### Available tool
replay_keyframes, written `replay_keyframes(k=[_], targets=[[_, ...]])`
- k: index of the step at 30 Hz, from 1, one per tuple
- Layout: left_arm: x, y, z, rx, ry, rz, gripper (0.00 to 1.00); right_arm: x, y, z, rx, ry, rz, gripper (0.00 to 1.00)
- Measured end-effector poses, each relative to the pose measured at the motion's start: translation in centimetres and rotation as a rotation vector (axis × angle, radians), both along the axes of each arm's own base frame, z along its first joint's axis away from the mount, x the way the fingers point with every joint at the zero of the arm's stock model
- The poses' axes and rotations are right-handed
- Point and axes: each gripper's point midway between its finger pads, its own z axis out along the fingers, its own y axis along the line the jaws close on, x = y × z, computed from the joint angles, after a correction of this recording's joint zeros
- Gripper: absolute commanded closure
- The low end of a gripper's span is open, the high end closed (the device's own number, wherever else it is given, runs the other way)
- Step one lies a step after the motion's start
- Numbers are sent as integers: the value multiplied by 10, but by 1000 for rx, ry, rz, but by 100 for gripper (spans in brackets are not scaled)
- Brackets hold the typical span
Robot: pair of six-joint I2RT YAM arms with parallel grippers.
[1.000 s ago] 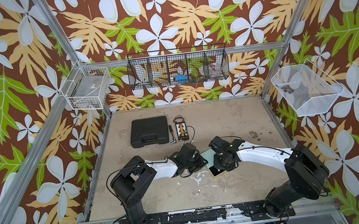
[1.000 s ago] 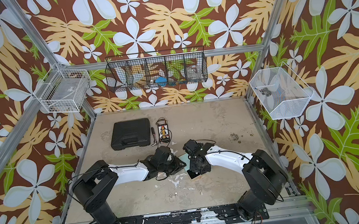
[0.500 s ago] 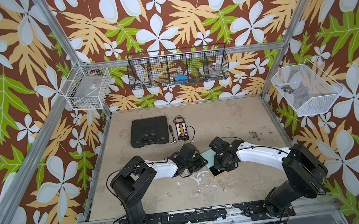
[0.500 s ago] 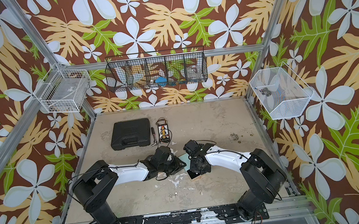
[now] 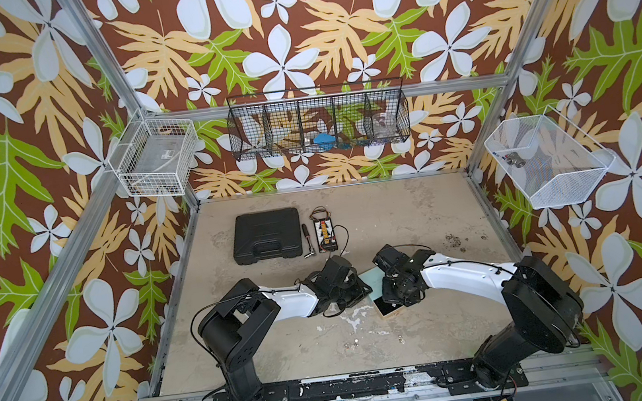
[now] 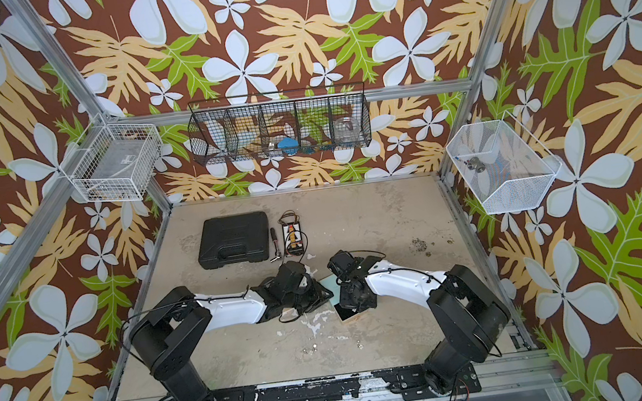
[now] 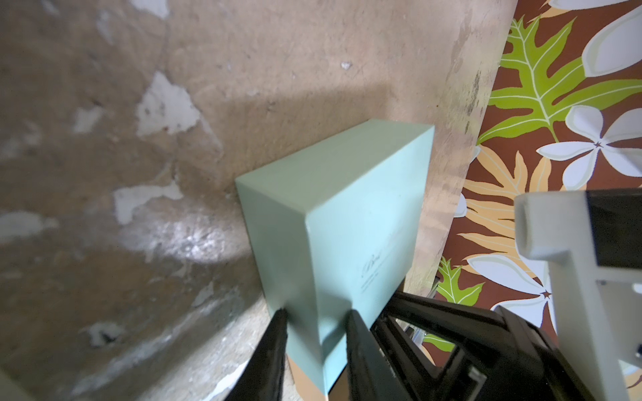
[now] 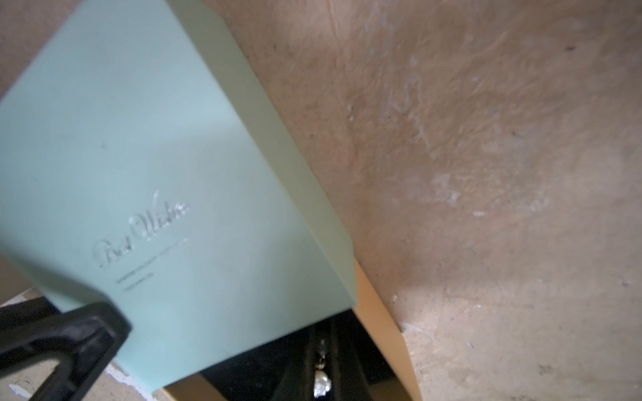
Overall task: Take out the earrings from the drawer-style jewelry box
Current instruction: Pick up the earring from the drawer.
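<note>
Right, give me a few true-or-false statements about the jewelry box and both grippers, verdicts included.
The left gripper clamps the green box. True.
The drawer is pushed fully in. False: it is pulled out.
The right gripper pinches a pearl earring inside the drawer. True.
The black case lies open. False: its lid is shut.
Loose earrings lie on the table. True.
</note>
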Motion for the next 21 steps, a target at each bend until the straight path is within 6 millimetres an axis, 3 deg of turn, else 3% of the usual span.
replay_keyframes(k=[5, 21], targets=[[0, 0, 0, 0, 0, 0, 69, 0, 1, 5, -2, -15, 20, 90], [1, -1, -1, -1, 0, -1, 69, -5, 8, 49, -2, -124, 126, 91]])
